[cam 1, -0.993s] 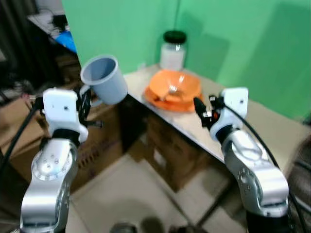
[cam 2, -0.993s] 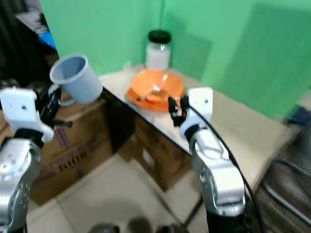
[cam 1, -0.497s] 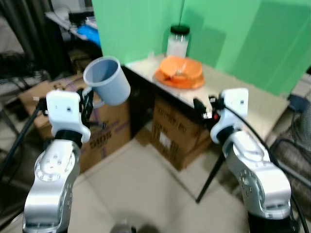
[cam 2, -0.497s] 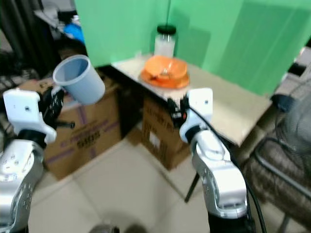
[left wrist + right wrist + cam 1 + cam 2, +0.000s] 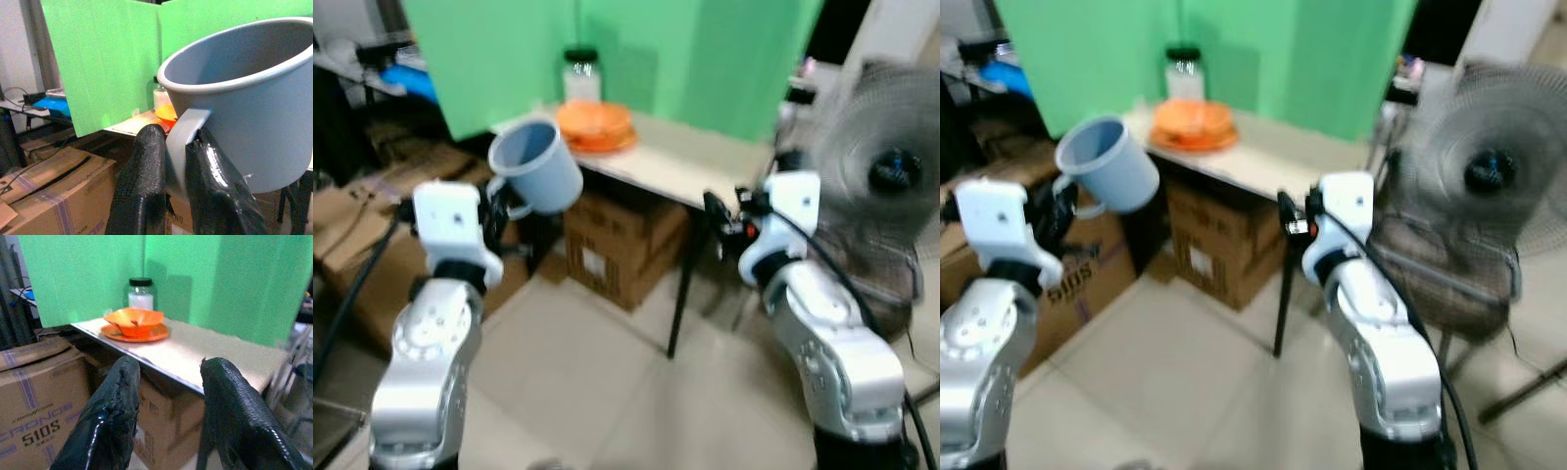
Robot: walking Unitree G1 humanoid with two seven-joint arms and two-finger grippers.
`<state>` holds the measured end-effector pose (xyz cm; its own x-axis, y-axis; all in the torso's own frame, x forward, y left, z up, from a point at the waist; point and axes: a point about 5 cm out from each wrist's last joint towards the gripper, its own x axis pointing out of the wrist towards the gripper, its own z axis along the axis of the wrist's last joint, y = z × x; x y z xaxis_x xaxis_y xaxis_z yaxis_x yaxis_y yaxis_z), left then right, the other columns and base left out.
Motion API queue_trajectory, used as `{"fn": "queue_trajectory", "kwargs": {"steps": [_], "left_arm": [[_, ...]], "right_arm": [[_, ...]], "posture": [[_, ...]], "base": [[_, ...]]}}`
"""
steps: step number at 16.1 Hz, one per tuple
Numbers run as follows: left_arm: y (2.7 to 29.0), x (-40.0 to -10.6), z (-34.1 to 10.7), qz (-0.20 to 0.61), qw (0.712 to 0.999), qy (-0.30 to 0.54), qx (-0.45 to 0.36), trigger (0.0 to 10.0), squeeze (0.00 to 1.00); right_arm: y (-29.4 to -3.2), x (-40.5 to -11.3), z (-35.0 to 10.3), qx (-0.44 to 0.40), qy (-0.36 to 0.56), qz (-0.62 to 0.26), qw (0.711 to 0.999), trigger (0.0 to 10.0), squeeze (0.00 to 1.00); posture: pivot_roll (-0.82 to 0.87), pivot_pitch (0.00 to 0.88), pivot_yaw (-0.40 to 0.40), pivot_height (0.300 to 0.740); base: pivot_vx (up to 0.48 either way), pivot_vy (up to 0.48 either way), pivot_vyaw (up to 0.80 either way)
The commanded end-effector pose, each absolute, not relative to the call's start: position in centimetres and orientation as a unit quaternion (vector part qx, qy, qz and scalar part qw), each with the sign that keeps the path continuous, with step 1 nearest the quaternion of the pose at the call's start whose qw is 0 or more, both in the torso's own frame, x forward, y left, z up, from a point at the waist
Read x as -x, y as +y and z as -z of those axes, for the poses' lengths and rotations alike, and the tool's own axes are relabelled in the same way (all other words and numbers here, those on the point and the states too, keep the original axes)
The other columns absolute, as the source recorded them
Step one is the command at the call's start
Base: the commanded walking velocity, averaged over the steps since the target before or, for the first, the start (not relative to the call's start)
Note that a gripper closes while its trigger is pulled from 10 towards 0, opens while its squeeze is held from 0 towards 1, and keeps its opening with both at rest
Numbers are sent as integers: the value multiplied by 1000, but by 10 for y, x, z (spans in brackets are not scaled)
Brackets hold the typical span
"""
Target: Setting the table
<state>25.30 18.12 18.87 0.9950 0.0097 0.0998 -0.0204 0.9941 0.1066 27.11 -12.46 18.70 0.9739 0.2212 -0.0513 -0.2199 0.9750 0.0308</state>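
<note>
Carrying grey cup (image 5: 534,177) pinched by its handle in left gripper (image 5: 172,156), well short of table (image 5: 705,166). Right gripper (image 5: 168,418) spread, empty. Best kept level, set beside orange bowl (image 5: 135,317).

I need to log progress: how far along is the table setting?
Done: an orange bowl sits on an orange plate on the table, beside a jar.
In hand: the left hand grips a grey cup by its handle.
Left: setting the cup on the table. The right hand is open.
</note>
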Motion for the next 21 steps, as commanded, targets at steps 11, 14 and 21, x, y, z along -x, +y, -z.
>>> {"fn": "queue_trajectory", "kwargs": {"steps": [11,14,21], "left_arm": [[186,-256,-172,-72,996,-34,35,10000,0],[185,-255,-172,-72,996,-42,29,10000,0],[183,-252,-172,-57,992,-57,99,10000,0]], "right_arm": [[-142,-276,-181,22,54,-55,997,10000,0],[-143,-276,-181,22,54,-51,997,10000,0],[-142,-277,-182,21,51,-51,997,10000,0]], "posture": [[36,0,-35,740],[32,0,-29,740],[28,0,-22,740]], "base": [[0,0,-800],[0,0,-800],[0,0,-800]]}}
